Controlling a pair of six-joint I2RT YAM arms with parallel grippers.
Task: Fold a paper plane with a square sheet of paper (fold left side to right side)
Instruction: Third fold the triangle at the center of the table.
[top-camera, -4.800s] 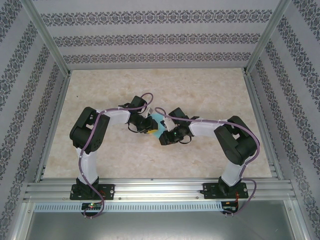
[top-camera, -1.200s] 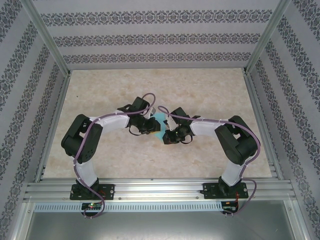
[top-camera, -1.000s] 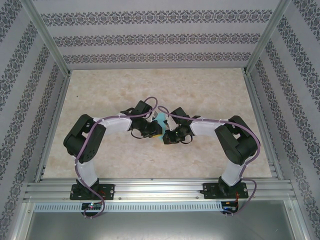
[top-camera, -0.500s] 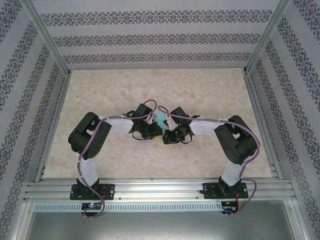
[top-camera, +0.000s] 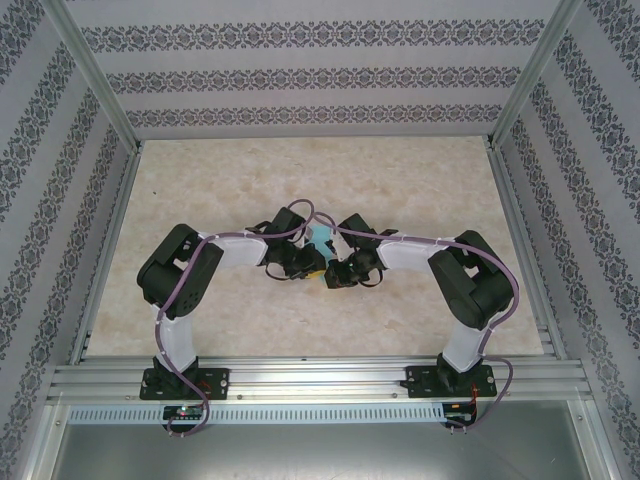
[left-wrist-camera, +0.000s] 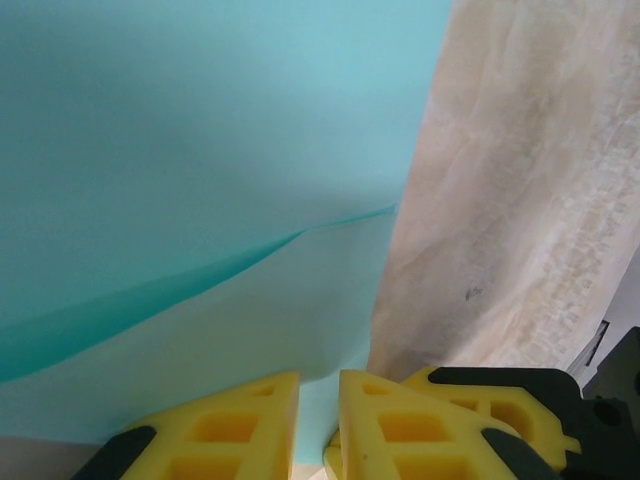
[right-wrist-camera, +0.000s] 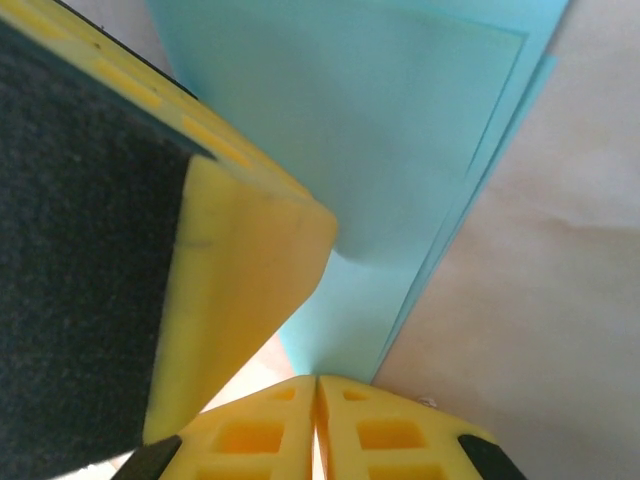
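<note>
Right wrist: right hand fully closed, tips against turquoise paper edge.

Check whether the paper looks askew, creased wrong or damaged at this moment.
The square sheet of paper is folded unevenly: in the right wrist view the edges of its layers sit offset from each other rather than flush.

One camera sits high up behind the arms and looks down on the whole table. Two more ride on the wrists and look down from very close. All three see the same blue-green paper and some table beside it, small from above, big from the wrists.
</note>
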